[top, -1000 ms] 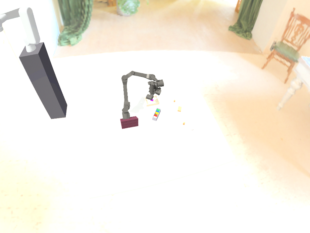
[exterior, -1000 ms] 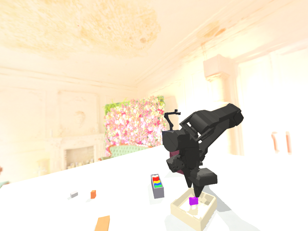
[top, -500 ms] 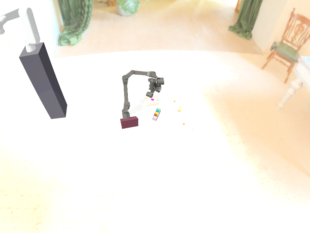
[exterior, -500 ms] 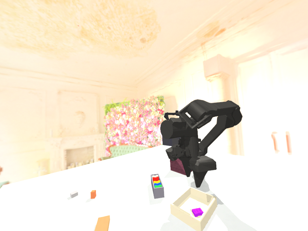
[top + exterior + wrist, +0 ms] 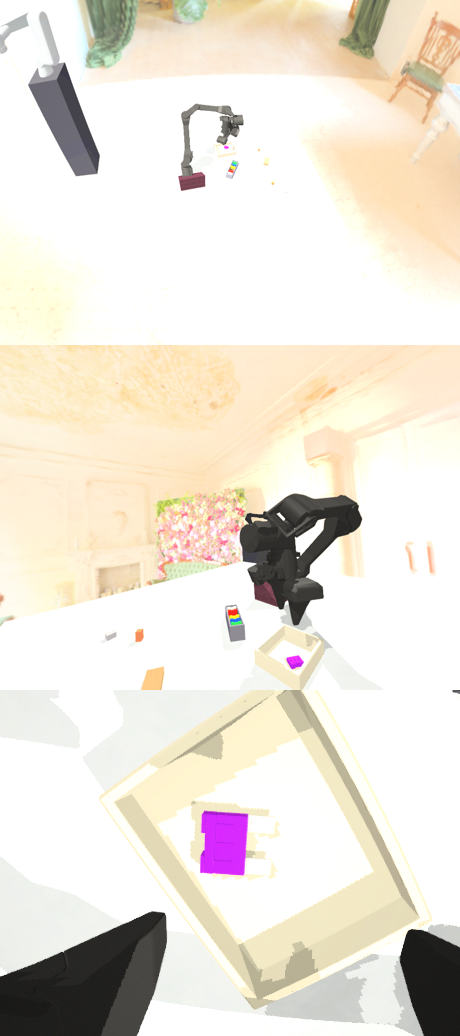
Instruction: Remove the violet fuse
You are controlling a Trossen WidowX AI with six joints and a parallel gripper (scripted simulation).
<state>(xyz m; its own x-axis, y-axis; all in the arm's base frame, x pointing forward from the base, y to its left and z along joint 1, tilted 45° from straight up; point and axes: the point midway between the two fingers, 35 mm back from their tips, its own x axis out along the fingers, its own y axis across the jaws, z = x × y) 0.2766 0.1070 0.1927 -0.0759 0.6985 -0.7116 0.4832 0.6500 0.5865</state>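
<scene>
The violet fuse point(image 5: 226, 147) point(image 5: 294, 661) point(image 5: 227, 844) lies flat on the floor of the beige tray point(image 5: 226, 154) point(image 5: 277, 667) point(image 5: 168, 866), clear of its walls. My gripper point(image 5: 288, 616) point(image 5: 287, 937) is open and empty, above the tray, with its fingertips wide apart and not touching the fuse. The grey fuse block point(image 5: 228, 176) point(image 5: 237, 634) stands beside the tray, apart from the gripper, and holds several fuses: white, red point(image 5: 232, 612), yellow, blue and green point(image 5: 236, 623). The fingertips are hidden in the top view.
An orange block point(image 5: 273, 182) point(image 5: 139, 635), a small grey block point(image 5: 110, 635) and a flat light-orange block point(image 5: 266, 161) point(image 5: 153, 678) lie on the fuse block's other side from the tray. Another small orange block point(image 5: 258, 149) lies near them. A maroon block point(image 5: 192, 182) point(image 5: 264, 594) is at the arm's base.
</scene>
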